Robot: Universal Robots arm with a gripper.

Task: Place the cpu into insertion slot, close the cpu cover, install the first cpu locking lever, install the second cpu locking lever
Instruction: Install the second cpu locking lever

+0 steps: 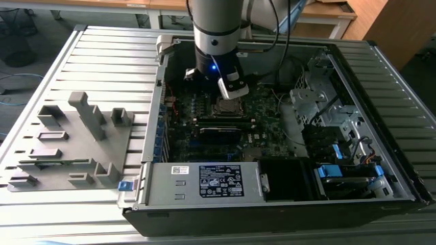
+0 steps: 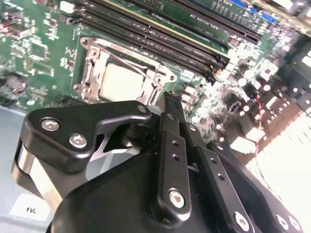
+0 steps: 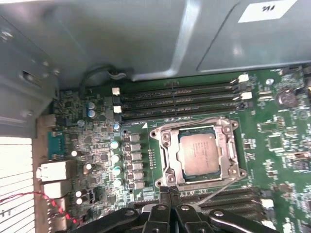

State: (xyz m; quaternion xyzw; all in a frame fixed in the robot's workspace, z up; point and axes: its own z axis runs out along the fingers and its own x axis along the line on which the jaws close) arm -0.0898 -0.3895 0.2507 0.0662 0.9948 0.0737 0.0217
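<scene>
Cpu [image 3: 198, 153] seated in insertion slot [image 3: 167, 160], cpu cover [image 3: 229, 151] down around it on the motherboard [image 3: 272, 141]. Jaws pressed together, empty, just beside socket edge; gripper [image 3: 169, 192] body cut off in both wrist views. Locking lever [image 3: 214, 191] thin, hard to trace; latch state unclear.
</scene>
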